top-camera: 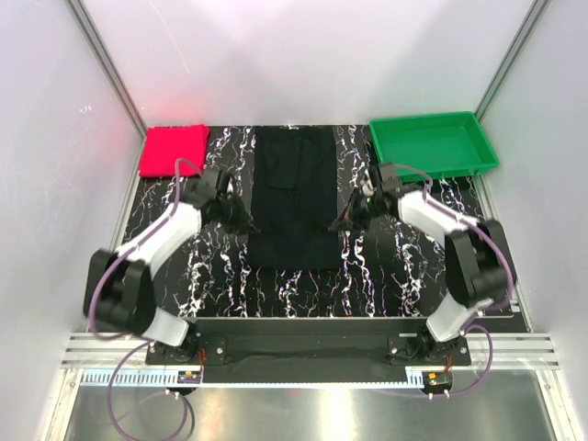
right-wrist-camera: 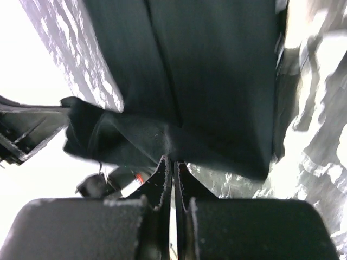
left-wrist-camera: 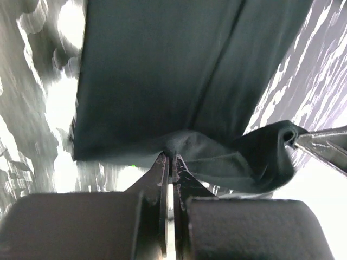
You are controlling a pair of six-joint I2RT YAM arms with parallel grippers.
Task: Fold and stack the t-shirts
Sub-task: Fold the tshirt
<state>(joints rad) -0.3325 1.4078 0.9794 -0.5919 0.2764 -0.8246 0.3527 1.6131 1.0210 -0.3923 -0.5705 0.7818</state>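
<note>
The black t-shirt (top-camera: pixel 296 197) lies in the middle of the table as a long narrow strip, sleeves folded in. My left gripper (top-camera: pixel 243 219) is shut on its left edge near the front and my right gripper (top-camera: pixel 347 220) is shut on its right edge opposite. In the left wrist view the jaws (left-wrist-camera: pixel 171 158) pinch a raised fold of the black cloth (left-wrist-camera: pixel 162 70). In the right wrist view the jaws (right-wrist-camera: pixel 173 160) pinch the black cloth (right-wrist-camera: pixel 217 70) the same way. The red t-shirt (top-camera: pixel 175 151) lies folded at the far left corner.
A green plastic tray (top-camera: pixel 434 145) stands at the far right corner, just behind my right arm. The table top (top-camera: pixel 395 276) is black marble-patterned. White walls close in the left, right and far sides.
</note>
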